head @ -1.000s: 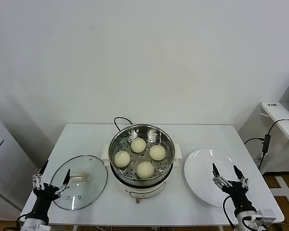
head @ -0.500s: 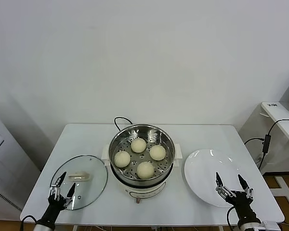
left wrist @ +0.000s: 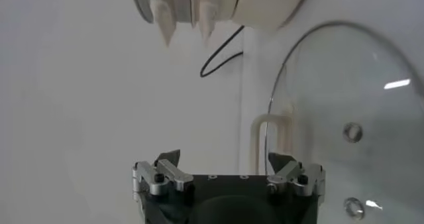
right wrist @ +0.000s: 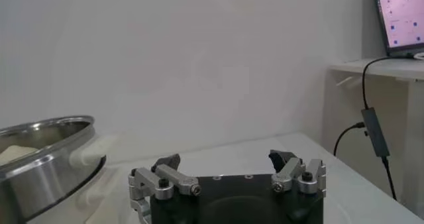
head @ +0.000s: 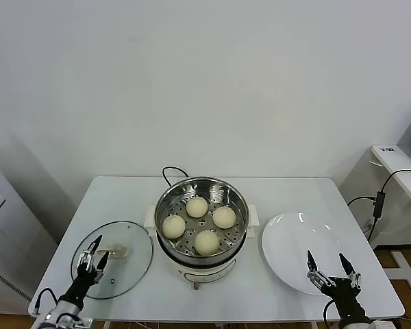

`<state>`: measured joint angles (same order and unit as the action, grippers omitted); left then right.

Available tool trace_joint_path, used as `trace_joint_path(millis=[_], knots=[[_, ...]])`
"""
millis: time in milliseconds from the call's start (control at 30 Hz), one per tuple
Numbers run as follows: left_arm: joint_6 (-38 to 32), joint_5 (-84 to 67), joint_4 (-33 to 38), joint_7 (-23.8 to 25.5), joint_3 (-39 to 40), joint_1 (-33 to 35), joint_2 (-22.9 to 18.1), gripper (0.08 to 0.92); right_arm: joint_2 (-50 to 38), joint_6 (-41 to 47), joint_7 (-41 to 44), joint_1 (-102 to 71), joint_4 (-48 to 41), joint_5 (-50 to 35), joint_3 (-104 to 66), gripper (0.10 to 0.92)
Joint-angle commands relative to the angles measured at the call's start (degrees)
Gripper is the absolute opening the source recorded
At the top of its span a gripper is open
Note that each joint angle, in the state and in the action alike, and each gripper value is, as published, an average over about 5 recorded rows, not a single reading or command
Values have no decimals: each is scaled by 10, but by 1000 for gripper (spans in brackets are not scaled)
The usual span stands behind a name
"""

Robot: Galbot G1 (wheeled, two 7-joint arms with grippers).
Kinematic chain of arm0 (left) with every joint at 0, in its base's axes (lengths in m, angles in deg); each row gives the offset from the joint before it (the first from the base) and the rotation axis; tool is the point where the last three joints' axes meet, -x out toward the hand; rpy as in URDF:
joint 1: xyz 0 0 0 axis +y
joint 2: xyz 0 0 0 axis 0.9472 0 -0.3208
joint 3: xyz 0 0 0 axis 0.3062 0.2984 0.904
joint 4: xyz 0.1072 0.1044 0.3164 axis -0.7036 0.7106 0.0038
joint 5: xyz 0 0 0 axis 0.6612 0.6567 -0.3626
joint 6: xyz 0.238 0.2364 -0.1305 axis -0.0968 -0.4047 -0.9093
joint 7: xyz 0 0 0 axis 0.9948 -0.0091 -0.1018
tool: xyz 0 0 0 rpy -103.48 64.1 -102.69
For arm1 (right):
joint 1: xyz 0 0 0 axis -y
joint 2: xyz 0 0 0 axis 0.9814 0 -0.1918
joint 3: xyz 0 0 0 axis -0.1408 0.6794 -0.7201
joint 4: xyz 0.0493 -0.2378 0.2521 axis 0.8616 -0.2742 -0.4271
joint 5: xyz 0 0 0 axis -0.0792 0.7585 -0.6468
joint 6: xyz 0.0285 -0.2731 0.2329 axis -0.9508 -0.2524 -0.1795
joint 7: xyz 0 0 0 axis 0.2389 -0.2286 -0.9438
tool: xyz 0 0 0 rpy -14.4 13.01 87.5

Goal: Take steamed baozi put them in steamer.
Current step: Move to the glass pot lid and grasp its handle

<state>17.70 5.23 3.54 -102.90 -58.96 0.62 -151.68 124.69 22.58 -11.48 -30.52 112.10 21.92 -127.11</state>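
You see the left gripper (head: 94,256) and the right gripper (head: 327,266) built alike: a black body carrying two silver metal finger brackets, each tipped with a dark, pointed pad. Up close, the left gripper (left wrist: 224,164) and the right gripper (right wrist: 225,162) show a dark screw head on each bracket and a row of small holes along the black front edge. You also find a thin black cable looping beside the left wrist.

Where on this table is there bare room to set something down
Free patches: the back corners of the table either side of the steamer, and the white plate, which is bare. Crowded: the steamer tray holds four baozi, the glass lid fills the front left, with the left gripper over it.
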Motion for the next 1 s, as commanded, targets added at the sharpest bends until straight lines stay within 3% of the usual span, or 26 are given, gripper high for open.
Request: trace_joint_path(millis=[33,500,1000], knots=[[35,26,-34,24,14,-44,7,823,2,-2,1,-5,0,6,1,823],[55,11,-45,5,19,-48,0,796,3,-3,2,-6,-1,8,0,823],[56,-43,-16,-18,19,-32,3,360,11,-12,4,-3,-8,21,6,823]])
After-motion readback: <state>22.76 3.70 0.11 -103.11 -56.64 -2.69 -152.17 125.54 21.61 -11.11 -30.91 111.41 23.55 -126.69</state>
